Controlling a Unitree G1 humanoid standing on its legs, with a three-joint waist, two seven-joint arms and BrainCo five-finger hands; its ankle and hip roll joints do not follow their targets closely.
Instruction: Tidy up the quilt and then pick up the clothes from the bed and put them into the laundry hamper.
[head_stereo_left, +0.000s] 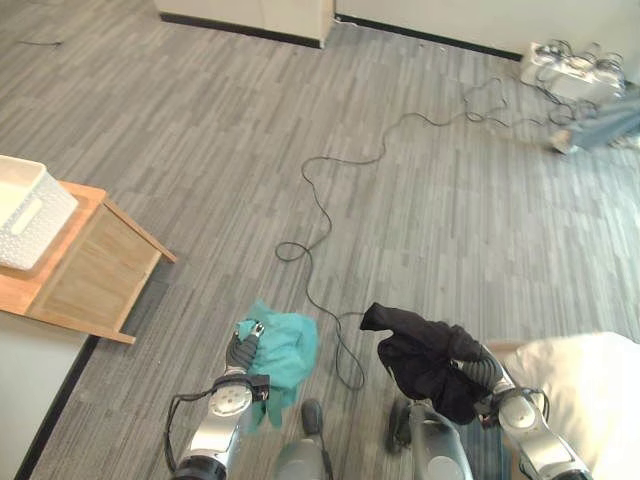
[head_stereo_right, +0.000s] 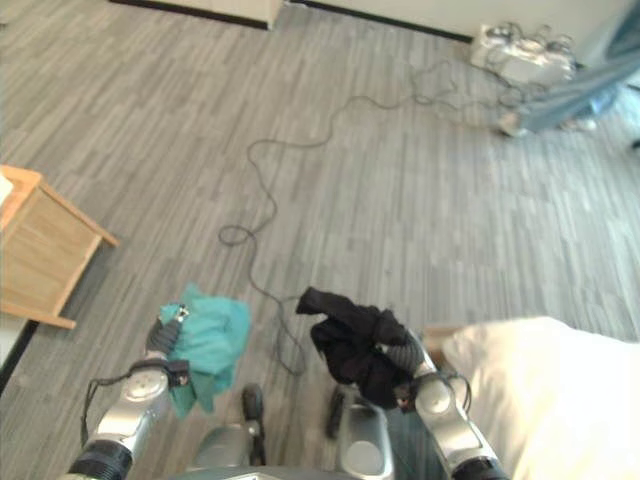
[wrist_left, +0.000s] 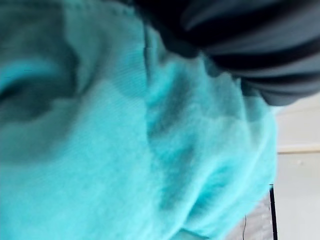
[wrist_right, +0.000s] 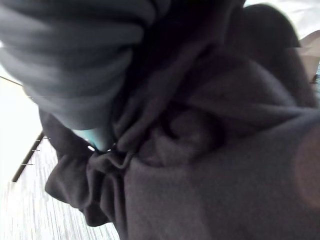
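Note:
A crumpled teal garment (head_stereo_left: 285, 352) hangs over the grey floor, and my left hand (head_stereo_left: 243, 348) is shut on its left edge. The same teal cloth (wrist_left: 150, 165) lies right against the left wrist view. My right hand (head_stereo_left: 487, 370) is shut on a bunched black garment (head_stereo_left: 425, 358), whose folds (wrist_right: 200, 150) drape past the ribbed cover in the right wrist view. The white latticed laundry hamper (head_stereo_left: 25, 210) stands on a wooden stand (head_stereo_left: 95, 265) at the far left, well away from both hands. The white quilt (head_stereo_right: 555, 390) on the bed lies at the lower right.
Open grey plank floor stretches ahead between the stand and the bed. A white cabinet base (head_stereo_left: 250, 15) stands at the far wall. A person's jeans-clad leg (head_stereo_left: 600, 125) and a white box with cables (head_stereo_left: 570, 70) are at the far right.

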